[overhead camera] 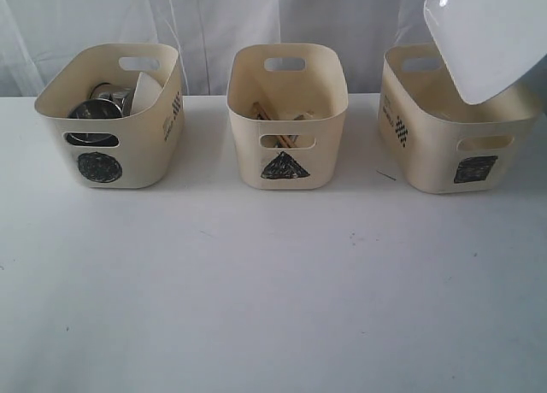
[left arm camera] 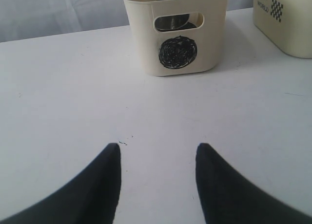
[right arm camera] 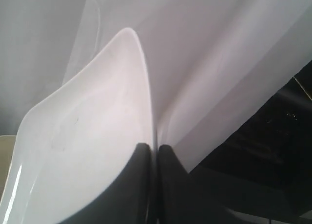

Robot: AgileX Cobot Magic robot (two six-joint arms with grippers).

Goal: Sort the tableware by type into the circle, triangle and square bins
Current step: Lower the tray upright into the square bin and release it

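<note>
White table (overhead camera: 273,290), pale curtain (overhead camera: 222,17): the circle bin (overhead camera: 137,158) at 10 o'clock holds steelware (overhead camera: 96,109) and a white bowl (overhead camera: 147,90), the triangle bin (overhead camera: 329,145) at 12 chopsticks (overhead camera: 263,113). A glossy white plate (overhead camera: 491,34) hangs tilted over the square bin (overhead camera: 427,158) at 2. Wrist views alone show the left gripper (left arm camera: 157,147) released, the right gripper (right arm camera: 154,148) clenching the plate's rim.

Bright, diffuse light, faint soft shadows; the plate (right arm camera: 83,136) looks blurred up close.
</note>
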